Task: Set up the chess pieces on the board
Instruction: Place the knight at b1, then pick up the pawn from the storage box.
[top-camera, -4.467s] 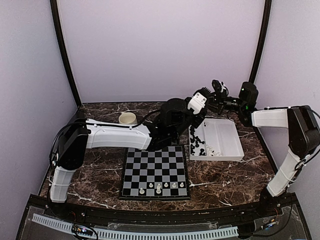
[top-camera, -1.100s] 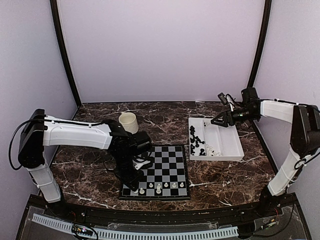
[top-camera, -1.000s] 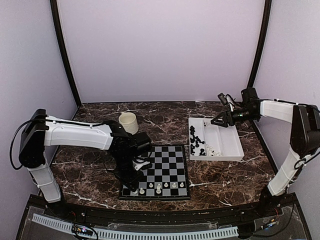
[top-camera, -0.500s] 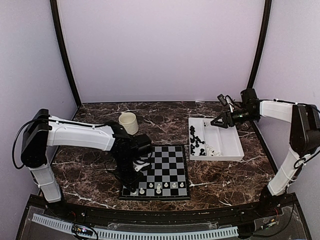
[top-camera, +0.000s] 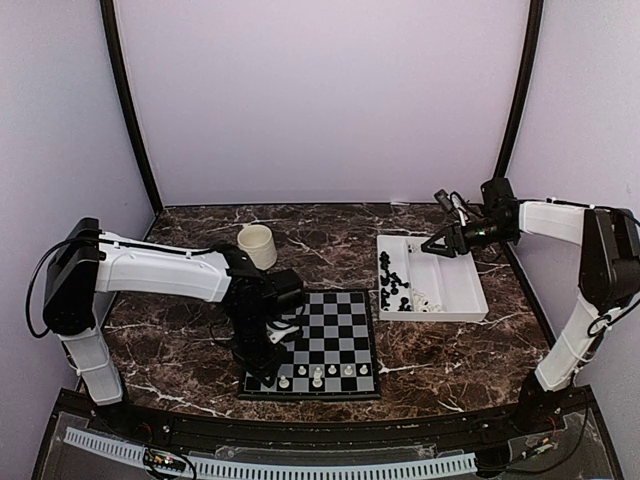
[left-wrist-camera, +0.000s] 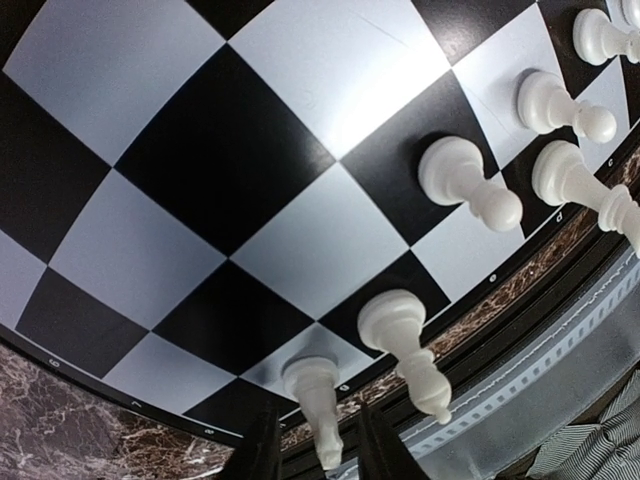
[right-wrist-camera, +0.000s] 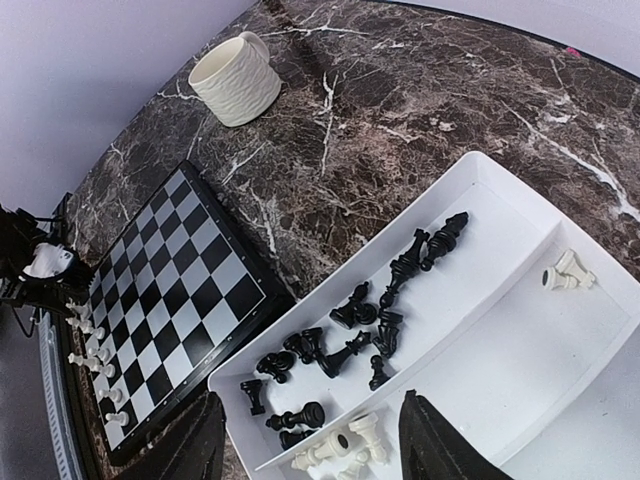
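**Entry 1: left arm.** Its upper link runs right from the shoulder at the left edge of the counter (top-camera: 450, 350). It bends at the elbow beside the board (top-camera: 330, 320), and the wrist drops steeply onto the board's near-left corner.

**Entry 2: left claw (left-wrist-camera: 325, 455).** It points down at the near row and is parted narrowly. A white piece (left-wrist-camera: 315, 395) stands upright between its fingers (left-wrist-camera: 268, 450), and I see a thin gap on each side of it. From overhead the claw (top-camera: 262, 365) covers that corner.

**Entry 3: right arm.** It rises from its base at the near right and folds at the elbow by the right wall. The forearm reaches left over the far end of the tray (top-camera: 450, 275).

**Entry 4: right claw (top-camera: 440, 243).** It hangs above the tray, angled left and down. The jaws are spread wide and hold nothing; the wrist view agrees (right-wrist-camera: 315, 400).

**Entry 5: board.** It lies flat at the near centre of the counter. A line of white pieces (top-camera: 333, 372) stands along its near rows, and the piece between the left fingers is at the left end of that line. The far rows are bare.

**Entry 6: tray.** It sits just right of the board.
- Black pieces (right-wrist-camera: 370, 320) lie tumbled in its left compartment.
- A few white ones (right-wrist-camera: 345, 445) are at its near end.
- Two more white ones (right-wrist-camera: 565, 272) lie in the middle compartment.

**Entry 7: mug (top-camera: 257, 245).** It is cream-coloured and stands upright beyond the board's far-left corner, well apart from both claws.
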